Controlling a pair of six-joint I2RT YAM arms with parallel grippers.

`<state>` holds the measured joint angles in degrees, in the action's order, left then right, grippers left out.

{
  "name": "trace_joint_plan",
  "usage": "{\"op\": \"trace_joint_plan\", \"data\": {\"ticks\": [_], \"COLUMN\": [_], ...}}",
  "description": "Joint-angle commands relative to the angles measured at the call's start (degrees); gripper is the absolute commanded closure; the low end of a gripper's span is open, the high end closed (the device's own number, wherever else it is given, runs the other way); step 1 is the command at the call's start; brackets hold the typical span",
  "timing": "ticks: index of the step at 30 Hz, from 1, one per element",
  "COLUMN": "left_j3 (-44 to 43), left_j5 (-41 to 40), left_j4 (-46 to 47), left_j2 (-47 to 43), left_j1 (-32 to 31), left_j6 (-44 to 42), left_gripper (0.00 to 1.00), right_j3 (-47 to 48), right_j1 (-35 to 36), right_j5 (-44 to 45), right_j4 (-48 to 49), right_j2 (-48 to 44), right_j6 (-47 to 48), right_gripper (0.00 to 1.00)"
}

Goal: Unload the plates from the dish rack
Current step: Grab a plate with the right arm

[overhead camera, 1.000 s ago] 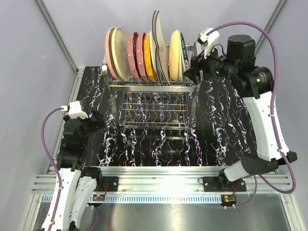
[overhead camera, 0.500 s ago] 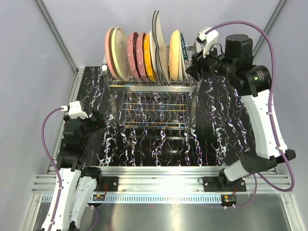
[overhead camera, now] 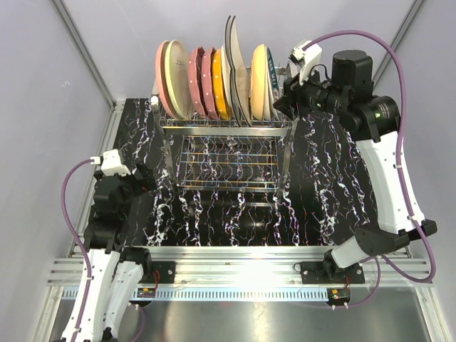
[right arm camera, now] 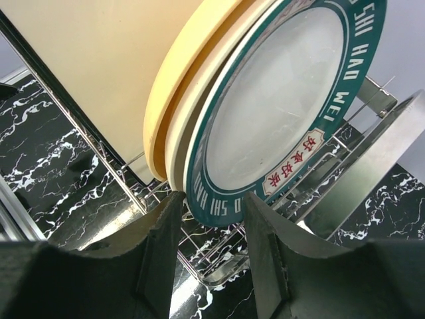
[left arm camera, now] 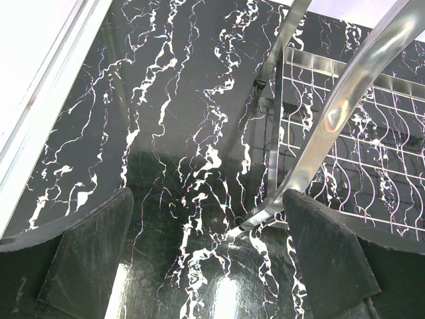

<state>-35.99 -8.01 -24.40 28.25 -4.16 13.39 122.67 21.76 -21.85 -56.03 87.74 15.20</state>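
The dish rack (overhead camera: 228, 153) stands at the back of the table with several plates upright in its top row: pink (overhead camera: 165, 78), maroon dotted (overhead camera: 203, 82), orange (overhead camera: 221, 89), squarish white (overhead camera: 239, 71) and tan (overhead camera: 258, 78). At the right end stands the white plate with a teal rim (right arm camera: 279, 113). My right gripper (right arm camera: 212, 199) is closing on that plate's lower rim, one finger behind and one in front. The plate still sits in the rack. My left gripper (left arm camera: 209, 252) hangs open over the black marbled table, near the rack's left leg (left arm camera: 345, 100).
A tan plate (right arm camera: 166, 113) and a large cream plate (right arm camera: 99, 66) stand close behind the teal-rimmed one. The rack's lower wire shelf (overhead camera: 226, 167) holds nothing. Grey walls close the table at the back and sides, and an aluminium rail (overhead camera: 235, 274) runs along the front.
My right gripper has moved slightly left onto the end plate and its fingers have narrowed around the rim. The left arm has not moved.
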Motion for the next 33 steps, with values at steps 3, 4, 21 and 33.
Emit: {"op": "trace_joint_plan", "data": {"ticks": [3,4,21,33], "left_j3": [-2.51,-2.51,-2.51,-2.42], "left_j5": [1.07,1.07,1.16,0.98], "left_j4": [1.46,1.55,1.46,1.55], "left_j2": [0.14,0.31,0.05,-0.13], "left_j1": [-0.14,-0.14,-0.23,-0.14], "left_j6": [-0.20,-0.20,-0.12,-0.20], "left_gripper": [0.01,0.01,0.01,0.01], "right_j3": [1.17,0.64,-0.24,-3.58], "right_j1": [1.27,1.27,2.41,3.38], "right_j5": [-1.44,-1.44,2.60,5.06], "right_j4": [1.01,1.53,4.70,8.56], "right_j2": [1.11,0.94,3.22,0.41], "right_j6": [-0.52,-0.52,-2.19,-5.79], "right_gripper": [0.52,0.51,0.62,1.00]}}
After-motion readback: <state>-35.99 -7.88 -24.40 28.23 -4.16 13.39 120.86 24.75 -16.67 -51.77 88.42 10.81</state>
